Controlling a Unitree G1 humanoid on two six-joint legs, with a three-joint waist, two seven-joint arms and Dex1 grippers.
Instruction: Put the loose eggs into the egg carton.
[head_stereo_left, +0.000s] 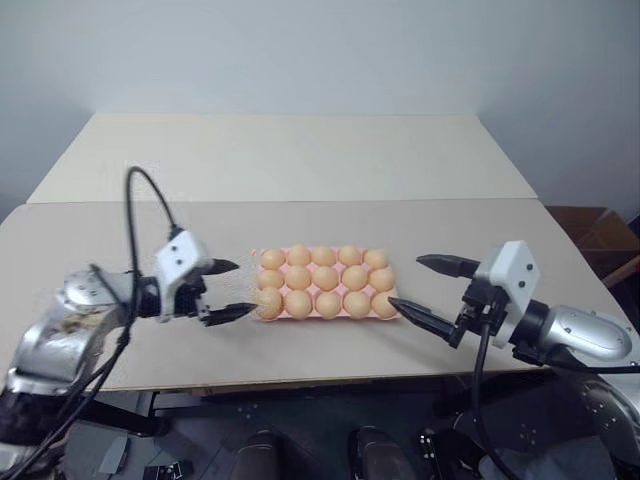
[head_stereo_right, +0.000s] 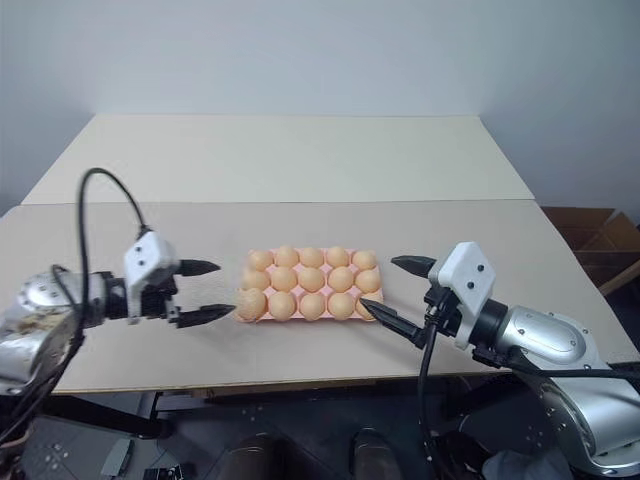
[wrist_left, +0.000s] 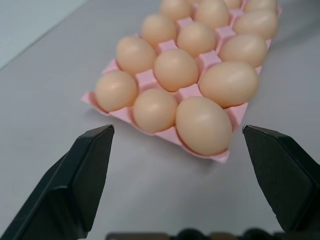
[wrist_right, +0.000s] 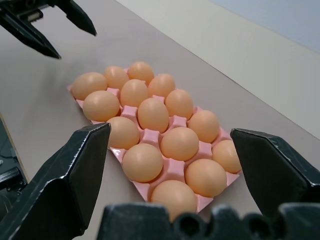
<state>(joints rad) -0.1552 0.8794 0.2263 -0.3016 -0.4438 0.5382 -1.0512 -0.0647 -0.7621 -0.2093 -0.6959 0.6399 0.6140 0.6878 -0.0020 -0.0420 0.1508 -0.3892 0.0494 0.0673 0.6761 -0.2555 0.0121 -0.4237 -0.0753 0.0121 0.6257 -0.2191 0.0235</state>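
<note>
Left eye view: the pink egg carton (head_stereo_left: 322, 312) sits on the table (head_stereo_left: 300, 160) with an egg in every cup. The left gripper (head_stereo_left: 228, 289) and right gripper (head_stereo_left: 432, 289) are beside its two ends, fingers spread, holding nothing

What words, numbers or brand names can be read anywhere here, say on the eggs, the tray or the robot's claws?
None can be read. The eggs are plain, the pink tray bears no print, the table is bare of labels, and the left gripper and right gripper show no marking.
</note>
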